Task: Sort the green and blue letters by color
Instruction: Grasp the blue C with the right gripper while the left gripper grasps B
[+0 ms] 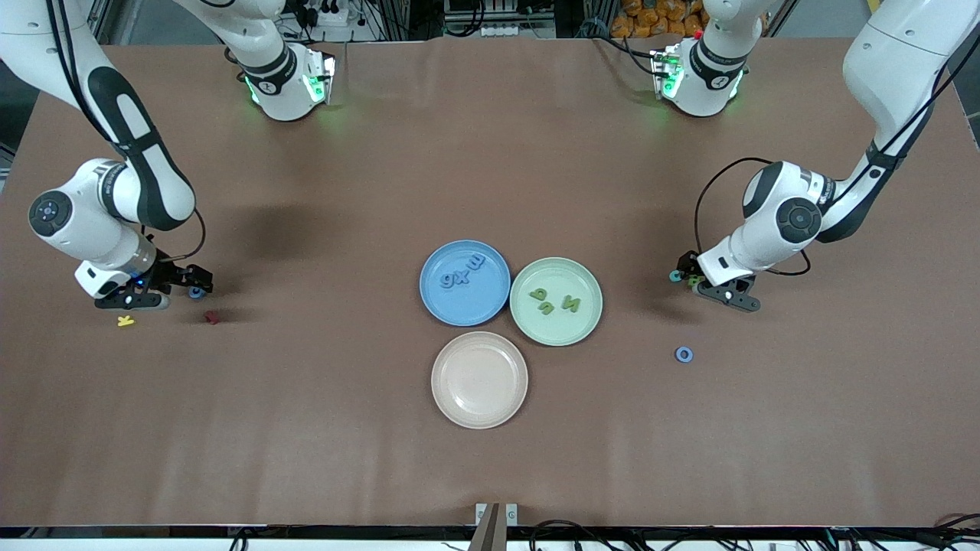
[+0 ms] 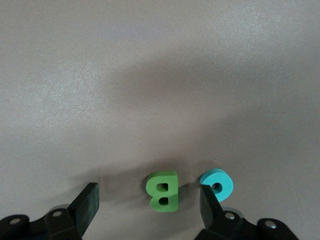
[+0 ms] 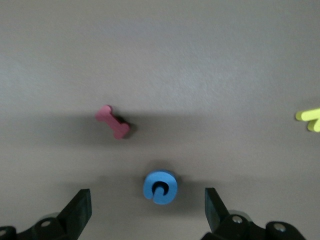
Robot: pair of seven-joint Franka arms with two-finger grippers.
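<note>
Right gripper (image 1: 178, 295) near the table's right-arm edge, fingers spread over a blue foam letter; dark red foam piece (image 1: 211, 317) and yellow foam letter (image 1: 125, 321) beside it, so a drift could pinch the wrong one. Blue plate (image 1: 498, 295) holds three blue letters; green plate (image 1: 586, 325) three green; pink plate (image 1: 459, 402) empty. Left gripper (image 1: 708, 287), fingers spread, straddles green foam letter B (image 2: 162, 191); cyan round letter (image 2: 217, 183) touches one finger and may get dragged. Blue ring letter (image 1: 684, 353) lies loose nearby.
</note>
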